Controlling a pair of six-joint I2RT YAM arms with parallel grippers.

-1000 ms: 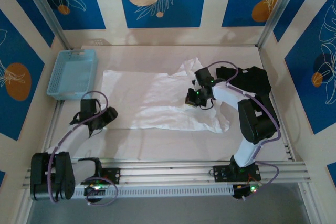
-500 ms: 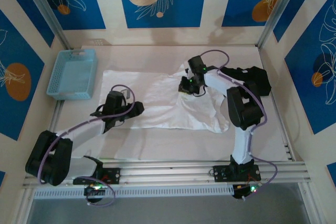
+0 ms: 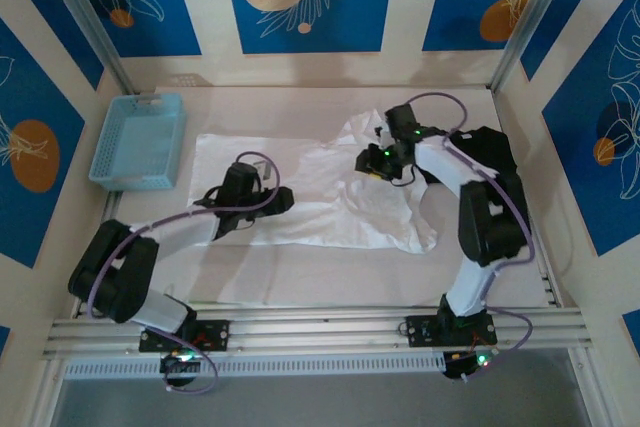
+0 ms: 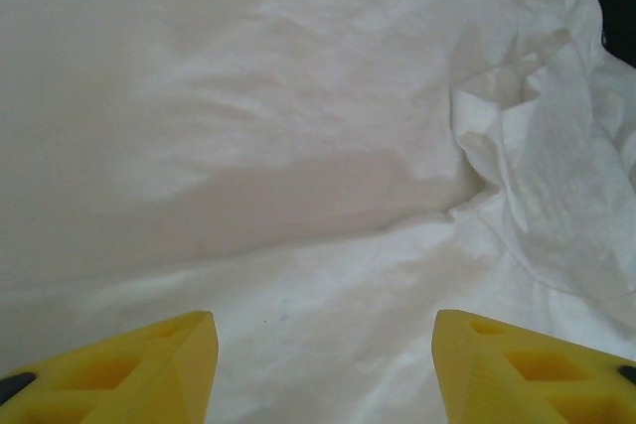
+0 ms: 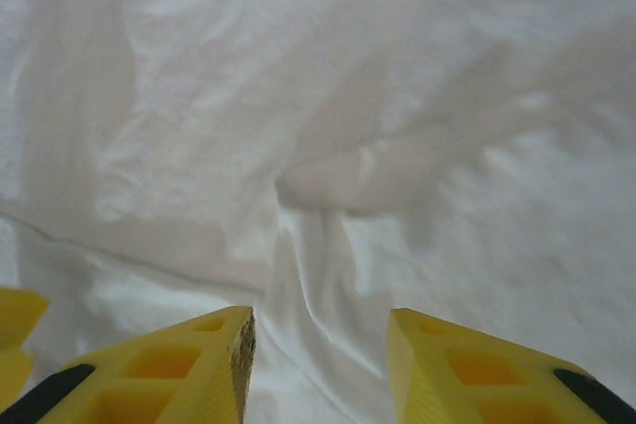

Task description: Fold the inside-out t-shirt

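Observation:
The white inside-out t-shirt (image 3: 300, 172) lies spread across the middle of the table, rumpled at its right end. My left gripper (image 3: 284, 198) hangs over the shirt's left-middle part. In the left wrist view its yellow fingers (image 4: 149, 374) stand wide apart, so the left gripper (image 4: 325, 376) is open over flat white cloth (image 4: 328, 245). My right gripper (image 3: 365, 163) sits over the bunched cloth at the upper right. In the right wrist view the right gripper (image 5: 320, 364) is open, with a raised ridge of the shirt (image 5: 318, 275) running loose between its fingers.
A light blue basket (image 3: 138, 140) stands at the far left of the table. A black folded garment (image 3: 487, 152) lies at the far right, behind the right arm. Bare table (image 3: 320, 282) runs along the near edge below the shirt.
My left arm has swung from the table's left side onto the shirt. My right gripper has opened and let the cloth go, and has moved up and toward the far side of the table.

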